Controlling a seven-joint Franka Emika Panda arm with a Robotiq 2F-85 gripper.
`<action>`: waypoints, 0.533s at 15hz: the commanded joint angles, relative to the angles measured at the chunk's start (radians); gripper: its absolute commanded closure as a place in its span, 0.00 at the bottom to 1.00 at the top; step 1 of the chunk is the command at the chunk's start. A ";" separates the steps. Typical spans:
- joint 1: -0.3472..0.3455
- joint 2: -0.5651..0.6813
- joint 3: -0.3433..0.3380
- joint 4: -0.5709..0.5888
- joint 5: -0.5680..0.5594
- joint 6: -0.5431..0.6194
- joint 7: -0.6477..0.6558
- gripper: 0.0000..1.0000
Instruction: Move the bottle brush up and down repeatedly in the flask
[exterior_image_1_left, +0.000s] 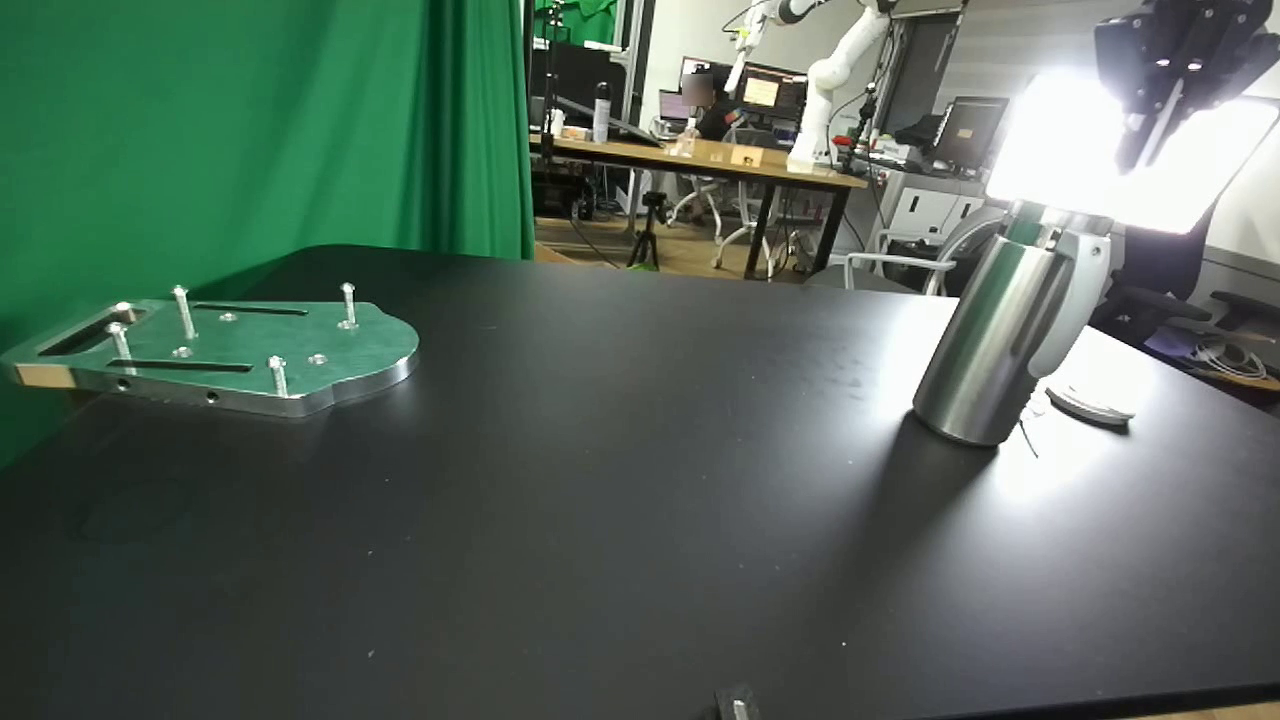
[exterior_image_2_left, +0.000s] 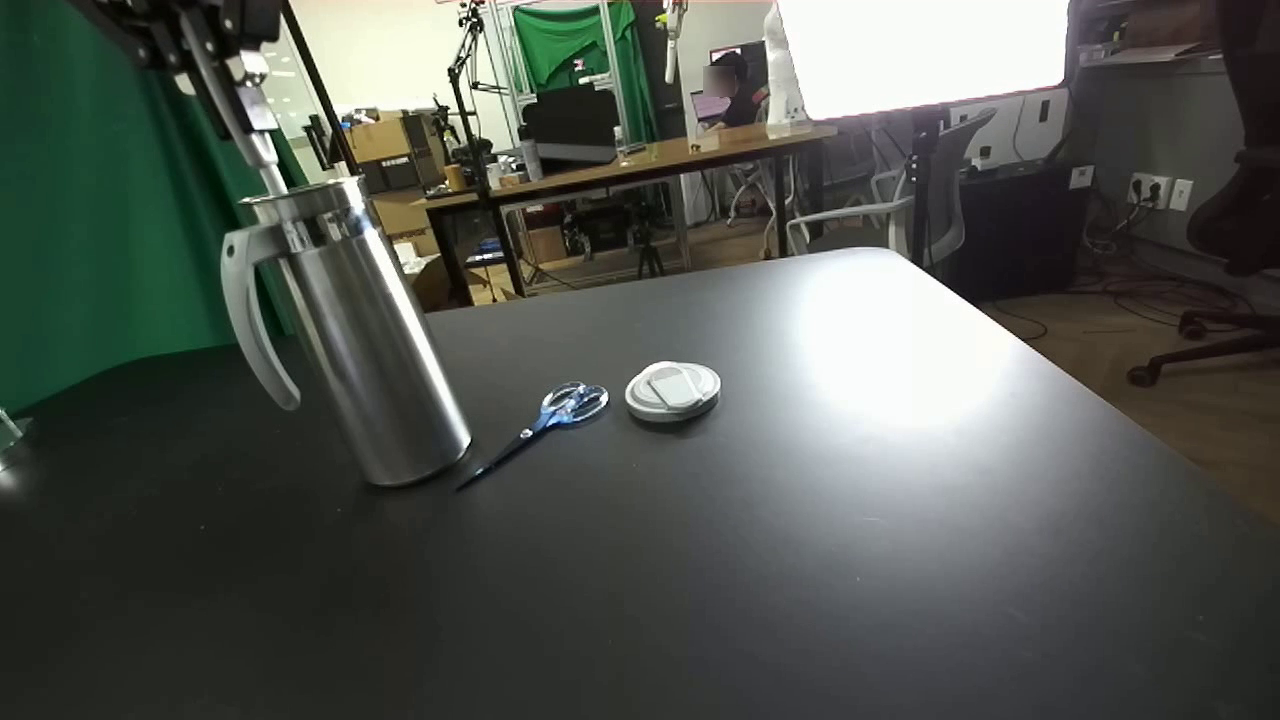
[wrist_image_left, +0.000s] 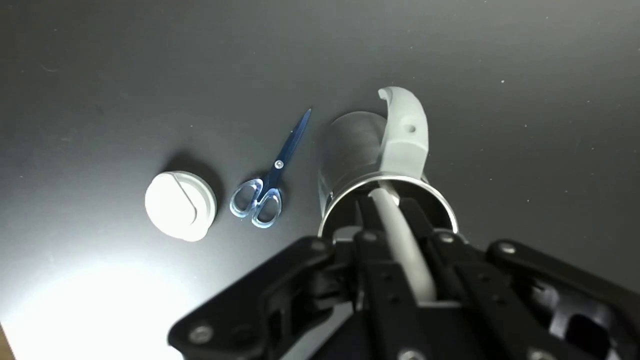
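A black Robotiq gripper (wrist_image_left: 390, 207) holds a bottle brush (wrist_image_left: 406, 250) over a black tabletop (exterior_image_1_left: 600, 500), its 2 jaws clamped on the slim white shaft, which runs into the open round mouth of a tall cylindrical flask (exterior_image_2_left: 375, 350); the lower end is hidden inside. The flask, of brushed silver-grey metal with a polished collar below the rim, stands at left in an exterior view, its curved pale-grey handle (wrist_image_left: 402, 150) facing left. Just to its right lie scissors (exterior_image_2_left: 540, 424) with dark blue blades and clear loops, tips pointing near-left, and farther right a round white lid (exterior_image_2_left: 673, 392). In an exterior view, at left, a flat metal plate (exterior_image_1_left: 245, 342) bears 4 upright pegs near a draped green curtain (exterior_image_1_left: 250, 130).
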 joint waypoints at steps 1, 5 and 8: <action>-0.007 -0.062 0.006 0.022 -0.023 -0.040 0.042 0.96; -0.010 -0.140 0.015 0.052 -0.048 -0.095 0.046 0.96; -0.011 -0.194 0.021 0.080 -0.067 -0.147 0.049 0.96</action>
